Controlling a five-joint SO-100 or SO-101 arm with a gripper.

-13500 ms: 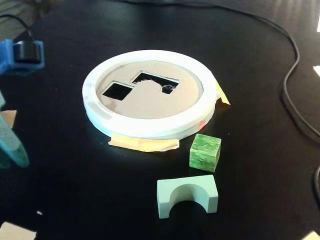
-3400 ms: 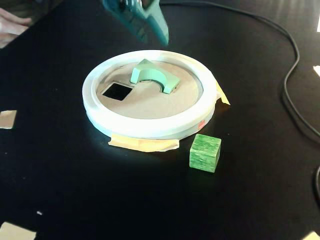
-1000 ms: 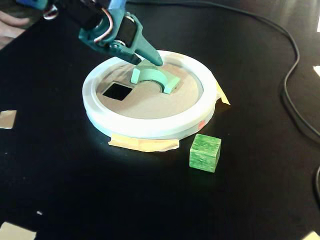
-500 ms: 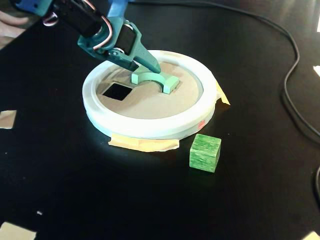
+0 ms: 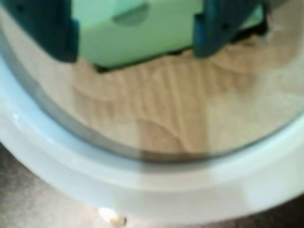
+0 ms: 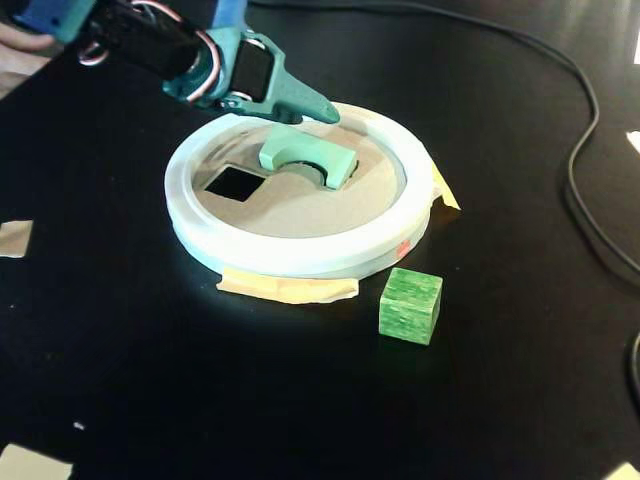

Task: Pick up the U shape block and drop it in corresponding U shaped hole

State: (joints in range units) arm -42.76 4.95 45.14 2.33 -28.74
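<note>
In the wrist view, the U shape block (image 5: 137, 31) is filling the upper middle of the frame, sitting between the two dark teal fingers (image 5: 216, 26) of the end effector (image 5: 135, 33). The fingers are flanking the block on either side, but the blur is hiding whether they are actually pressing on it, so I cannot tell if it is being gripped. A dark sliver along the block's lower edge is likely the U shaped hole (image 5: 247, 33) showing beneath it. The tan disc (image 5: 175, 114) is spreading across the centre, and the white ring (image 5: 156, 190) is curving along the bottom.

In the fixed view, the end effector (image 6: 315, 112) is reaching in from the upper left, its tip hanging just over the far edge of the U shape block (image 6: 305, 158). The block is lying in the upper middle of the tan disc (image 6: 290, 210), tilted and only partly sunk, probably because it is not yet lined up with the cutout under it. The square cutout (image 6: 235, 183) is sitting open to its left. The green cube (image 6: 410, 305) is resting on the black tabletop (image 6: 150, 380) at lower right, apart from the white ring (image 6: 300, 255).
</note>
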